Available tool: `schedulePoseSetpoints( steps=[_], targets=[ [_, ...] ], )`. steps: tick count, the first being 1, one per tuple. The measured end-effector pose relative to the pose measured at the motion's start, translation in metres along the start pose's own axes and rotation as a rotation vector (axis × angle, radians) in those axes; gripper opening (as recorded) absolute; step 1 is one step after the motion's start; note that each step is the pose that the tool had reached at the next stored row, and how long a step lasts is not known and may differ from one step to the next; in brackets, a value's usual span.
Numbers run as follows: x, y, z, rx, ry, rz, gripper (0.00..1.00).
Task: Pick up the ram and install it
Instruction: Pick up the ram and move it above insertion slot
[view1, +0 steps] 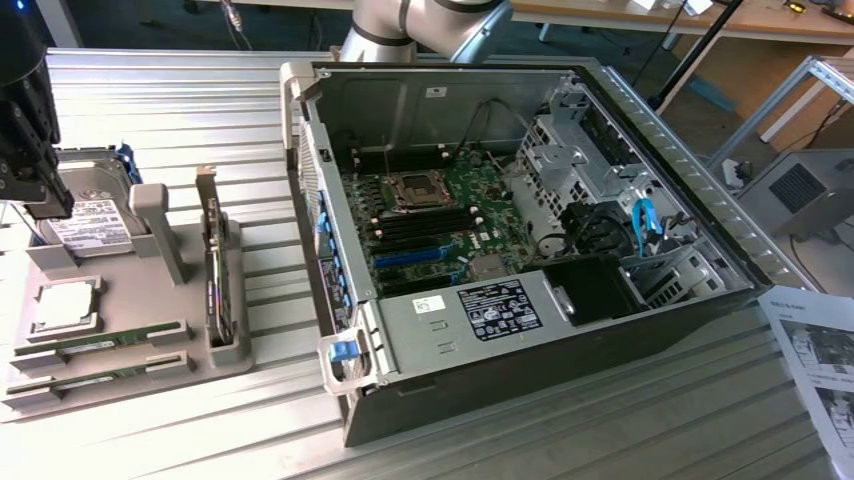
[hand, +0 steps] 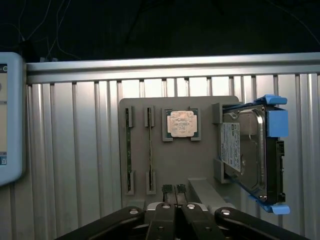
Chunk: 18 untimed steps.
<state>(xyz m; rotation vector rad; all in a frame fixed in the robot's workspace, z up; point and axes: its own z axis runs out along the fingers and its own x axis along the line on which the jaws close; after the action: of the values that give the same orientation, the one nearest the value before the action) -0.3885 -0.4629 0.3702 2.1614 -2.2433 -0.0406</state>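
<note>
1. The fingers (hand: 168, 191) are pinched fully together with nothing between them, hanging above the grey plastic tray (hand: 200, 165). I'd call this the approach step, with the pick not yet made.
2. The ram, a long thin green circuit-board stick (hand: 150, 150), stands on edge in its tray slot. It has a twin stick (hand: 129, 150) just beside it.
3. My guess: a grab needs the fingers spread first, then lined up over that thin edge.
4. The open black desktop computer case (view1: 400, 100) sits well apart on the ribbed metal surface (view1: 200, 110).
</note>
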Motion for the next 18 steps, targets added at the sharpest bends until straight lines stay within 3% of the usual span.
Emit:
schedulePoseSetpoints(
  steps=[4,5,7,8,13,18],
  targets=[
    [0.0,0.0,0.0001,0.0001,-0.0001,0.0,0.11],
    [0.0,0.0,0.0001,0.0001,-0.0001,0.0,0.17],
    [0.0,0.0,0.0001,0.0001,-0.0001,0.0,0.17],
    [0.0,0.0,0.0001,0.0001,-0.0001,0.0,0.24],
    [0.0,0.0,0.0009,0.0002,-0.0002,0.0,0.24],
    [0.011,-0.0006,0.0046,0.0001,0.0,0.0,0.24]
  ],
)
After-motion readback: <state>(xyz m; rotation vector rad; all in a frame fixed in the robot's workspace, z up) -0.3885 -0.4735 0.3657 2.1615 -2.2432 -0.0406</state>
